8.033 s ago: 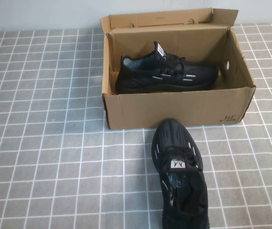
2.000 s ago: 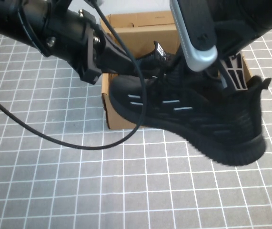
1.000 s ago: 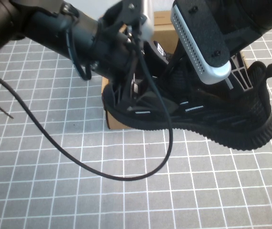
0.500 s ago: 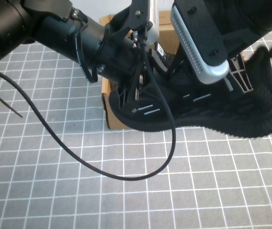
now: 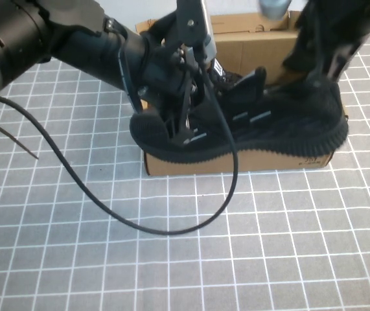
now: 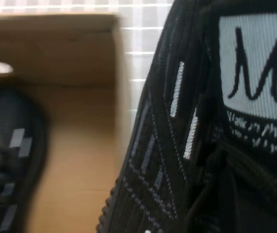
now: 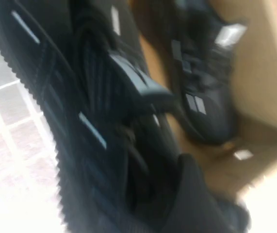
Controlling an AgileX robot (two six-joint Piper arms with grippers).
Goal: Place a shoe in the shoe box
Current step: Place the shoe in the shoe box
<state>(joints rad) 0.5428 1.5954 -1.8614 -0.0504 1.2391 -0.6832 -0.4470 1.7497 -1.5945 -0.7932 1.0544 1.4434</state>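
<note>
The shoe (image 5: 282, 126), a black knit sneaker with white dashes, is held upright above the front wall of the brown shoe box (image 5: 262, 162), its side toward the high camera. My left gripper (image 5: 181, 126) reaches in from the upper left and is shut on the shoe's front part. The left wrist view is filled by the shoe (image 6: 177, 145) and its white tongue label. My right gripper (image 5: 317, 74) hovers just above the heel, open, with the shoe filling most of the right wrist view (image 7: 245, 194). There the shoe (image 7: 80, 121) lies beside it.
A twin black sneaker (image 7: 201, 92) lies inside the box, also seen as a twin sneaker (image 6: 7, 160) in the left wrist view. The left arm's black cable (image 5: 172, 227) loops over the grey grid-patterned table (image 5: 74, 259) in front of the box.
The shoe has been lifted off the table and levelled out above the box's front wall. My left gripper has shut on its front part. My right gripper has let go of the heel and lifted.
</note>
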